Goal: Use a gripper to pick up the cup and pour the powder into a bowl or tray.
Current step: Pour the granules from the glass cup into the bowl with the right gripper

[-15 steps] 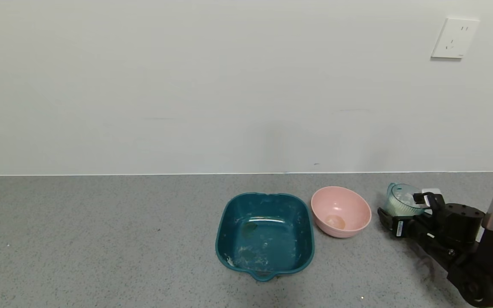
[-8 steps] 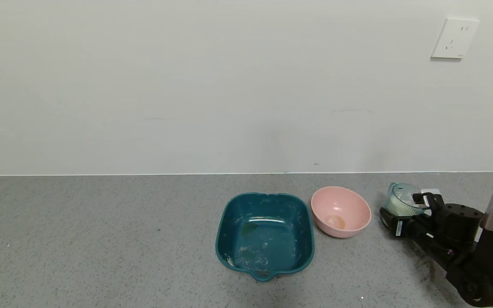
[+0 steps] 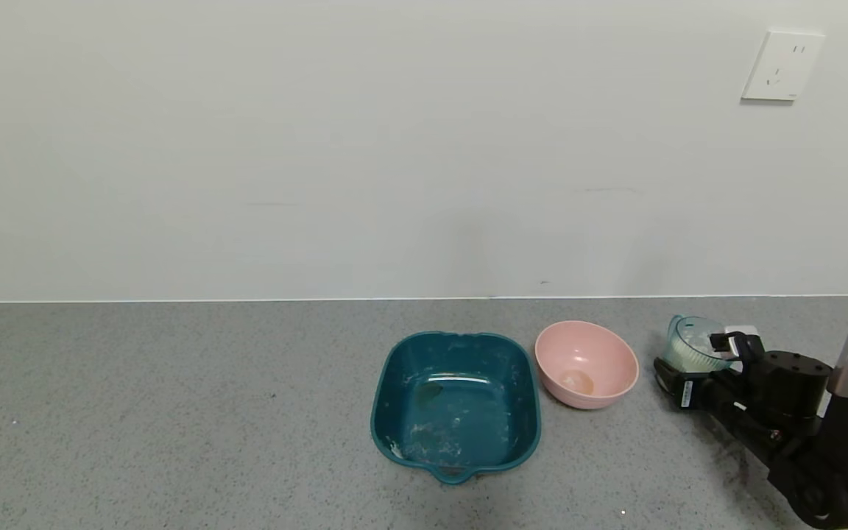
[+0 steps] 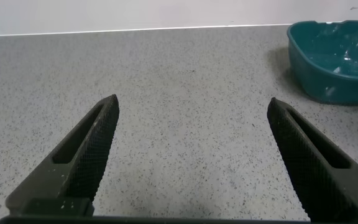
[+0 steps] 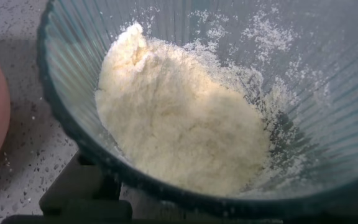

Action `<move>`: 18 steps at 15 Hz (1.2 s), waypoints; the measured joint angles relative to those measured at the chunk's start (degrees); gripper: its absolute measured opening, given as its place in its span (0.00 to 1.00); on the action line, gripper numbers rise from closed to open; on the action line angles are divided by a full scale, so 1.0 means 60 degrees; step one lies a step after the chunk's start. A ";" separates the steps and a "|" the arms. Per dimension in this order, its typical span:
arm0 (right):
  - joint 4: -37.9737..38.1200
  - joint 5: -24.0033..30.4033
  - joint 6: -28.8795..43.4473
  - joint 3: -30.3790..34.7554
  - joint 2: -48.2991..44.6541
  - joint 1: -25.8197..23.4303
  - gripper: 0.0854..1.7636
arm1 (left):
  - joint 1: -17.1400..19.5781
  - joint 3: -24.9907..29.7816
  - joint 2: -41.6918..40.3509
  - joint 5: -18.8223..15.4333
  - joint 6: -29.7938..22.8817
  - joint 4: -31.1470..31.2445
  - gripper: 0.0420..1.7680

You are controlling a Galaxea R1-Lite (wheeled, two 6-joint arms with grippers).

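Translucent blue-green plastic with fine vertical ribs forms the cup (image 3: pixel 690 344), which stands at the far right of the speckled grey counter (image 3: pixel 174 412), a handle on its left side turned toward the wall. In the right wrist view the cup (image 5: pixel 185 93) fills the frame; inside lies the powder (image 5: pixel 179 130), a pale, grainy, clumped heap banked against one side, with loose dust clinging to the ribbed wall above it. The right gripper (image 3: pixel 698 362) is clamped on the cup, one black finger low against the near side of the body and another at the rim on the far right side, the round black wrist and cabled arm trailing toward the frame's lower right corner.

Just left of the cup, apart from it with a strip of bare counter between, sits the bowl (image 3: pixel 587 364): smooth, round, pale pink, wider than the cup, with a faint tan patch at its bottom. Its curved pink edge also shows at the side of the right wrist view. Close beside the bowl on its left, nearly touching, is a dark teal square tray (image 3: pixel 456 403) with rounded corners, a pouring lip at the near edge and white smears on its floor.

Left of the tray the counter runs open to the frame edge. The left gripper (image 4: pixel 191 155) hovers over that stretch, its ridged black fingers spread wide with nothing between them. A white wall outlet (image 3: pixel 782 65) sits high on the right.
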 joint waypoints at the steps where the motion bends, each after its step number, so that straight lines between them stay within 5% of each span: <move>1: 0.0014 0.0002 -0.0008 0.0045 -0.0051 0.0002 0.75 | 0.0000 0.0000 0.0000 0.0000 0.0000 0.0000 0.97; 8: 0.0591 0.0014 -0.0404 0.0299 -0.0947 0.0039 0.75 | 0.0000 0.0000 0.0000 -0.0004 0.0000 0.0002 0.97; 18: 0.4598 -0.0004 -0.1479 -0.0695 -0.3462 0.0181 0.75 | 0.0000 0.0000 0.0000 0.0000 0.0000 0.0000 0.97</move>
